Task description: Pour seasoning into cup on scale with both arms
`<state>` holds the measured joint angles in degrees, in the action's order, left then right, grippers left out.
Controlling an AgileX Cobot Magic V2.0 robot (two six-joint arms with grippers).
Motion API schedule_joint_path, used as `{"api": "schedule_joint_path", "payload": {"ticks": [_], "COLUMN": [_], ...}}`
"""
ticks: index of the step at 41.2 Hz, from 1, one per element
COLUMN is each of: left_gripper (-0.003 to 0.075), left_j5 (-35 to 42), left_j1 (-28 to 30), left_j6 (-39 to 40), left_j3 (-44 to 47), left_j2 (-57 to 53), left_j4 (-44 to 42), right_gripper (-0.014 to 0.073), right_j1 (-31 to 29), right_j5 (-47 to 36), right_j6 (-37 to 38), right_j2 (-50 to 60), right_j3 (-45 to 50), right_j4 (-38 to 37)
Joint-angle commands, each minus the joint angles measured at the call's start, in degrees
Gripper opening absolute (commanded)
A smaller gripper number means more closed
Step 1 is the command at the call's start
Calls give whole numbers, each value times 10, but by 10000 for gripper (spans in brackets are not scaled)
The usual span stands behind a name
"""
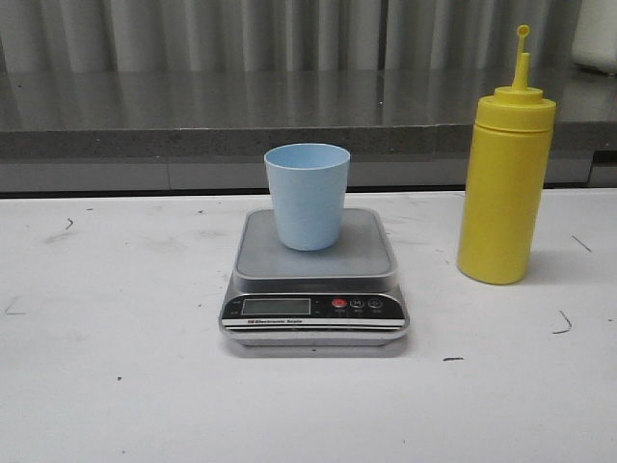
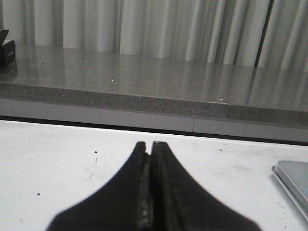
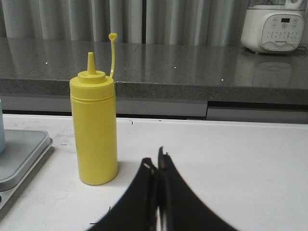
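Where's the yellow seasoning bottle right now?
In the front view the seasoning bottle stands upright on the white table, on the right side, just right of the scale that carries the cup, and apart from it.

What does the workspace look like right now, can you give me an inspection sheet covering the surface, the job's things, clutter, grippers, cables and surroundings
Surface: white table with small dark scuffs and marks.
Job's things: pale blue cup upright on the scale, which sits mid-table; yellow seasoning bottle upright on the table to the scale's right, apart from it, its cap off the nozzle and standing up on its tether.
Clutter: nothing seen.
Grippers: left gripper shut, empty, well above the table to the left of the scale; right gripper shut, empty, facing the bottle without touching it.
Cables: nothing seen.
Surroundings: grey speckled counter behind the table, pale curtain behind that, white appliance on the counter at far right.
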<state>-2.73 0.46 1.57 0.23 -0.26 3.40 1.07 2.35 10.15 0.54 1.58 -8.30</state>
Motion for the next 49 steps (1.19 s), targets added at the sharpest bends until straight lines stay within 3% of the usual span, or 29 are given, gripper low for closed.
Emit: {"api": "schedule_joint_path", "payload": {"ticks": [1,10,15,18,49], "left_gripper": [-20,-20,-20,-20,-20], "left_j5": [44,44,44,44,44], "left_j1": [1,1,1,1,1], "left_j6": [2,2,2,2,2], "left_j3": [14,14,14,14,14], "left_j2": [-9,-9,-9,-9,-9], "left_j4": [6,6,6,6,6], "right_gripper": [-68,-68,-68,-68,-68], "right_j1": [-3,-3,-3,-3,-3], "right_j5": [-51,-47,-46,-46,-27], "right_j6": [-5,-15,-121,-143,-107], "right_j2": [10,10,10,10,10], "right_j3": [-4,-4,-4,-4,-4], "right_j4": [-5,19,121,154,119]}}
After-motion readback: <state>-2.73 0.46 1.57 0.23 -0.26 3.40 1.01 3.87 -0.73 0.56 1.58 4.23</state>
